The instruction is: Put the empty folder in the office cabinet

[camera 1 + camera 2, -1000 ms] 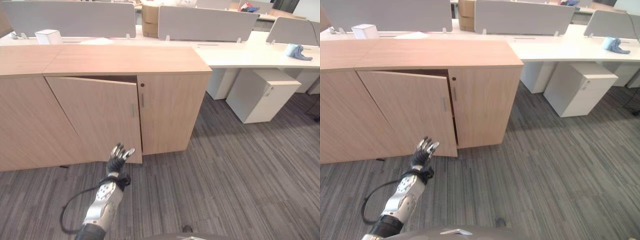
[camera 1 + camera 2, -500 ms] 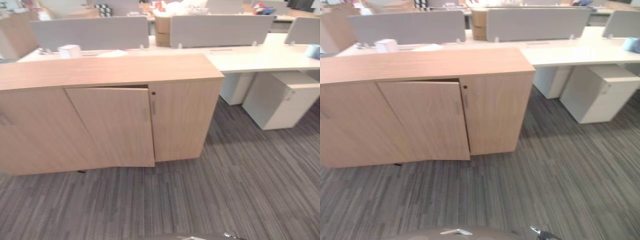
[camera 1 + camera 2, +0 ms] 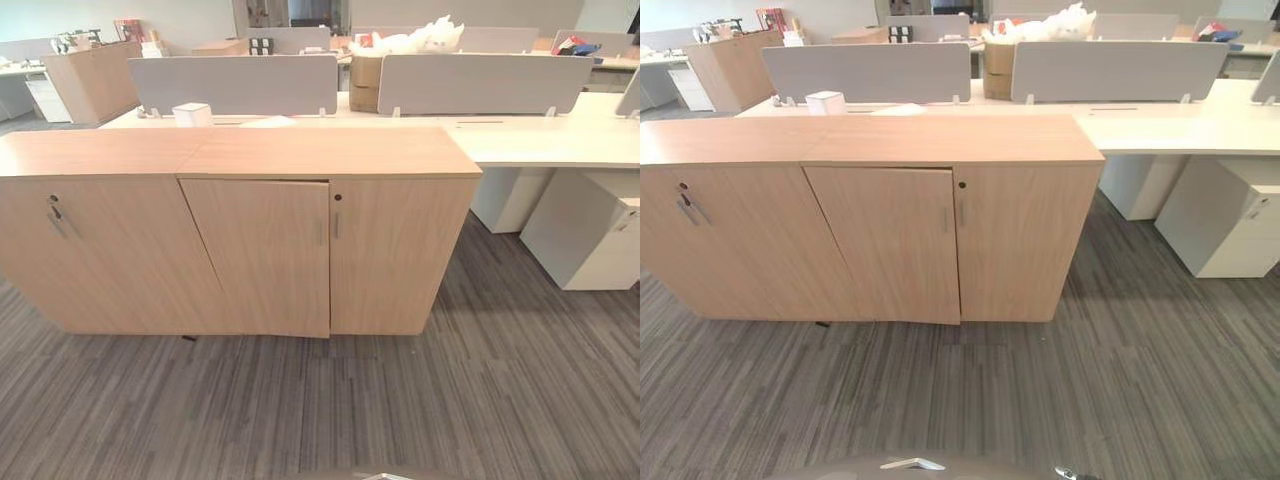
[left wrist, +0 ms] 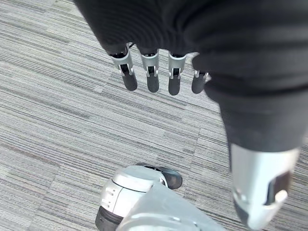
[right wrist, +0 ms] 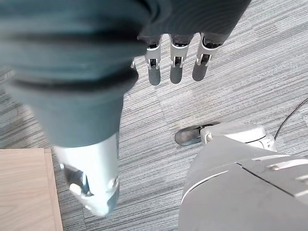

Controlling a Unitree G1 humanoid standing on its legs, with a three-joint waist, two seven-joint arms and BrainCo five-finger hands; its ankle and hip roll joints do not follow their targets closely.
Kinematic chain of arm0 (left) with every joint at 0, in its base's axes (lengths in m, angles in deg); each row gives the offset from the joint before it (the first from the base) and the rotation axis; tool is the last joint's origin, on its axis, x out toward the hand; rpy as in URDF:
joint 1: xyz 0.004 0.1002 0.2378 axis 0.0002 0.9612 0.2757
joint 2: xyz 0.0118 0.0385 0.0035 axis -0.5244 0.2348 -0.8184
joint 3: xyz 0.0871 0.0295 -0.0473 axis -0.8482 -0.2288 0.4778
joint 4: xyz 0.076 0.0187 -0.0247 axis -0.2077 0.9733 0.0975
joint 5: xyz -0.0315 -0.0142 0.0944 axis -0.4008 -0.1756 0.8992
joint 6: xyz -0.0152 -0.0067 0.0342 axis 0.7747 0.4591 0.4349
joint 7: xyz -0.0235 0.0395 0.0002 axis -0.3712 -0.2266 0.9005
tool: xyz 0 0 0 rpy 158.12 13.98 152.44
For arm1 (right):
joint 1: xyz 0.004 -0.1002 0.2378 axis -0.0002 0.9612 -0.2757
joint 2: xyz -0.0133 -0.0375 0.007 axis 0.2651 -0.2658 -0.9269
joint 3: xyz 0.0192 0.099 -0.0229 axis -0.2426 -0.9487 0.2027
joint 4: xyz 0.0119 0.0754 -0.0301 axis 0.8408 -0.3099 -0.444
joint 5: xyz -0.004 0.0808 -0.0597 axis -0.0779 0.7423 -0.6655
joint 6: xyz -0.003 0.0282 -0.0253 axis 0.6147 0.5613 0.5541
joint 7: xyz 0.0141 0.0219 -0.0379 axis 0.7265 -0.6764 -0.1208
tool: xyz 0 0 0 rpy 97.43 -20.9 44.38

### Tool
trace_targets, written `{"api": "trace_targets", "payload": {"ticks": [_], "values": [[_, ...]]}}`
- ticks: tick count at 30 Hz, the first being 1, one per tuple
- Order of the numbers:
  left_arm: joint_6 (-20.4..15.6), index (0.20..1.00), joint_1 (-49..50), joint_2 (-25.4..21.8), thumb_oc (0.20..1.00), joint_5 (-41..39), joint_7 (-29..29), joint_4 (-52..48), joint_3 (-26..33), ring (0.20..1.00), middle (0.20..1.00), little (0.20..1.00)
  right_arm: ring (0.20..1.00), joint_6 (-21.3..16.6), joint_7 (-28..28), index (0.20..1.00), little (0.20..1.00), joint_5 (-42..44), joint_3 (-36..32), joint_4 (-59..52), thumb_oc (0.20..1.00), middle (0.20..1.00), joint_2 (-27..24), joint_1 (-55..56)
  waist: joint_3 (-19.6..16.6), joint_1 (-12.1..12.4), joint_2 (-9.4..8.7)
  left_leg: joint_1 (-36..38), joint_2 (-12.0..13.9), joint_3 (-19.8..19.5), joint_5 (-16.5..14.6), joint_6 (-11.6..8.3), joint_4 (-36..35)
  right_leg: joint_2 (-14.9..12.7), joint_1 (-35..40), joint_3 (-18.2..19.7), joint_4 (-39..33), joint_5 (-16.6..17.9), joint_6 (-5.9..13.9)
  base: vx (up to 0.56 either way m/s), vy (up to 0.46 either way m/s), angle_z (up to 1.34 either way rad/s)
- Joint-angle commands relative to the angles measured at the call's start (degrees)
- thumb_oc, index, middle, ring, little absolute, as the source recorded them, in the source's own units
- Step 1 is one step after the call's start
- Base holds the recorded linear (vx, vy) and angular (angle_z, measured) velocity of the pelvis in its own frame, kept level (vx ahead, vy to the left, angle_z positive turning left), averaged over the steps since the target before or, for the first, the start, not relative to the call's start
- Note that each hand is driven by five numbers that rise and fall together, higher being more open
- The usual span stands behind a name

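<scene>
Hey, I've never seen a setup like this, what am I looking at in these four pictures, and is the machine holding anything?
This is a humanoid robot with two hands. The two wide pictures come from cameras in its head, facing a wooden office cabinet whose middle door stands slightly ajar. Behind it are white desks with grey dividers; a small white box sits there. The other two pictures come from wrist cameras: the left hand and the right hand hang over the grey carpet with straight fingers, holding nothing. I can't see a folder.

Bright even office light, soft shadows, no glare
</scene>
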Motion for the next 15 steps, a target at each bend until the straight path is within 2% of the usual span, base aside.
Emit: {"api": "trace_targets", "payload": {"ticks": [1,15], "values": [[-0.8,1.0,-4.24,-0.91,1.0,1.13,-1.27,2.03,1.25,1.0,1.0,1.0,1.0,0.23,-0.9,1.0,1.0,-1.48,-0.33,3.17,1.0,1.0,-0.34,-4.13,3.29,-0.04,-0.36,0.75,-3.68,1.48,-6.97,3.93,0.04,-2.28,-2.37,-0.48,4.37,-1.93,1.46,0.0,-0.005,0.11],[-1.53,1.0,-4.9,-1.19,1.0,2.4,-2.36,1.41,-0.26,1.0,1.0,1.0,1.0,-0.32,-1.56,1.0,1.0,-0.44,-0.12,2.95,1.0,1.0,-0.29,-3.82,3.39,-0.06,-0.31,0.91,-3.44,1.28,-7.17,3.72,0.04,-2.16,-2.15,-0.66,4.33,-2.31,1.37,0.0,-0.002,0.02]]}}
